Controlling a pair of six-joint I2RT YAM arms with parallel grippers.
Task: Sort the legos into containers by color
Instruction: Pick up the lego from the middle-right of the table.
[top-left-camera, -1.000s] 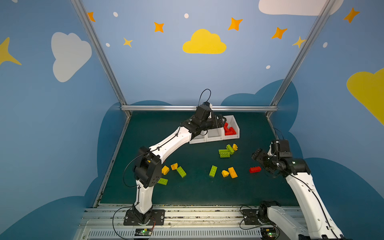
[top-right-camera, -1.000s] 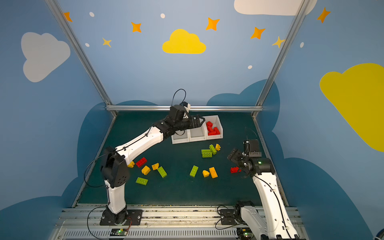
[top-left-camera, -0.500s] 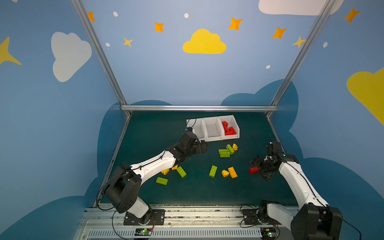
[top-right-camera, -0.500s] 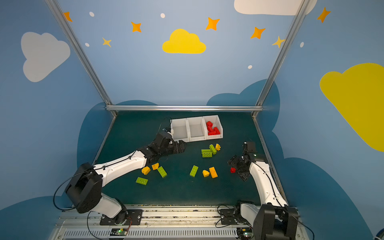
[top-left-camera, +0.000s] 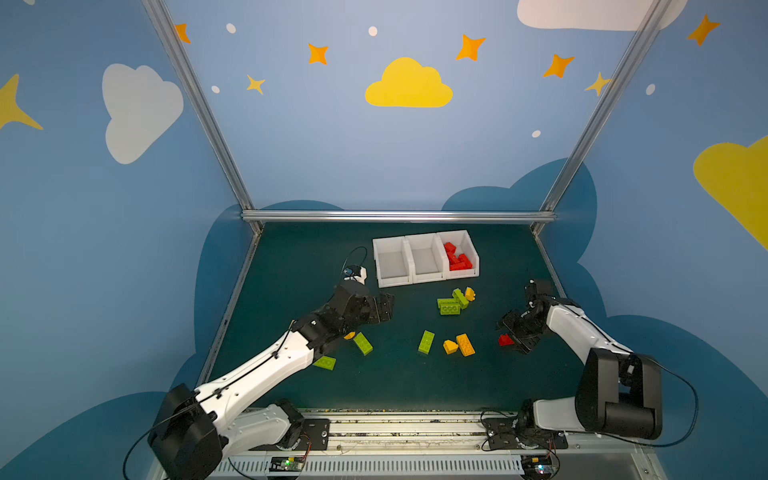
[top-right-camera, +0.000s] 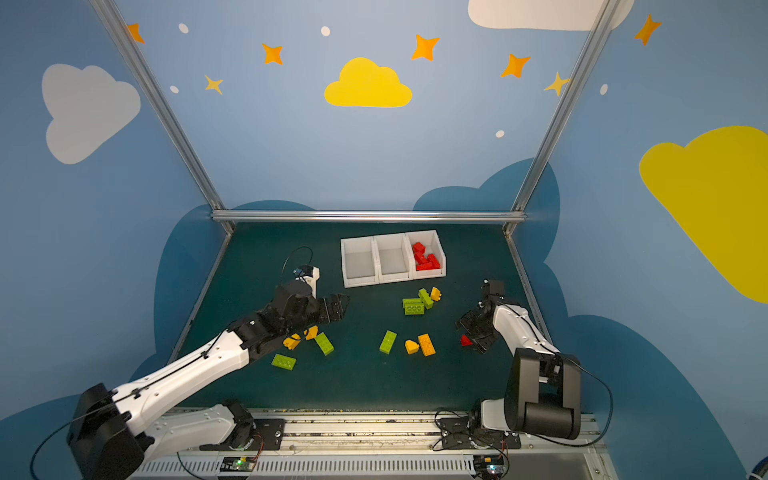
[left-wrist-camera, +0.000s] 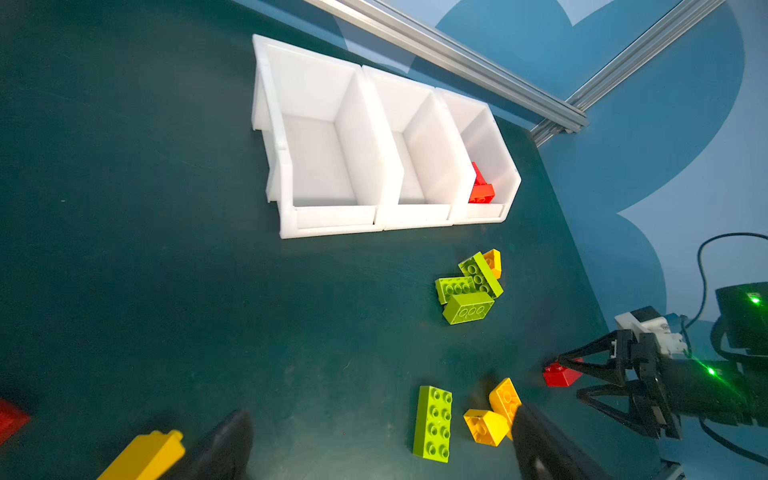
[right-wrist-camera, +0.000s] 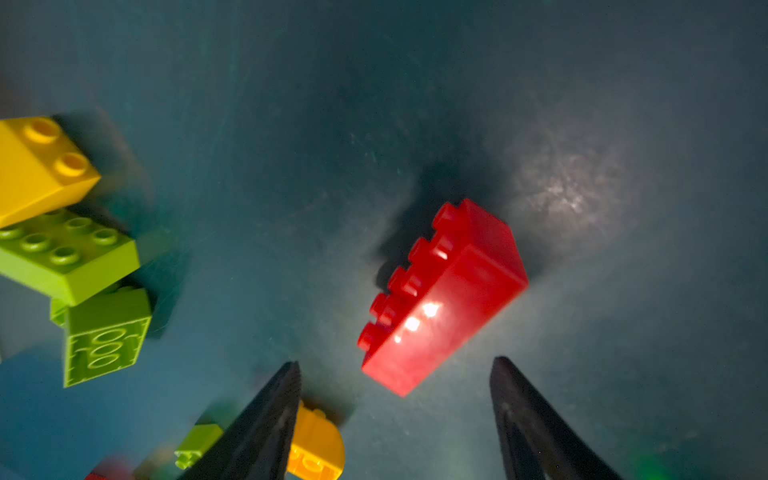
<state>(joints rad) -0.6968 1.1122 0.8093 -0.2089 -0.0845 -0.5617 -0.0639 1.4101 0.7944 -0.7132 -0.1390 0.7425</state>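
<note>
Three white bins (top-left-camera: 424, 279) sit at the back of the mat (top-left-camera: 395, 374), and only the one nearest the right arm has red bricks (top-left-camera: 456, 259) in it. Right gripper (right-wrist-camera: 395, 360) is spread apart right at a loose red brick (right-wrist-camera: 444, 299) on the mat, not pinching it I think, kinda blurry. Left gripper (top-left-camera: 384, 308) is gaping, nothing in it.

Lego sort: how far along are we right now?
Done: several red bricks lie in the end white bin. In hand: the open right gripper is at a loose red brick on the mat, not yet gripped. Remaining: the green bricks and yellow bricks scattered on the mat; the other two bins are empty. The left gripper is open, holding nothing.
</note>
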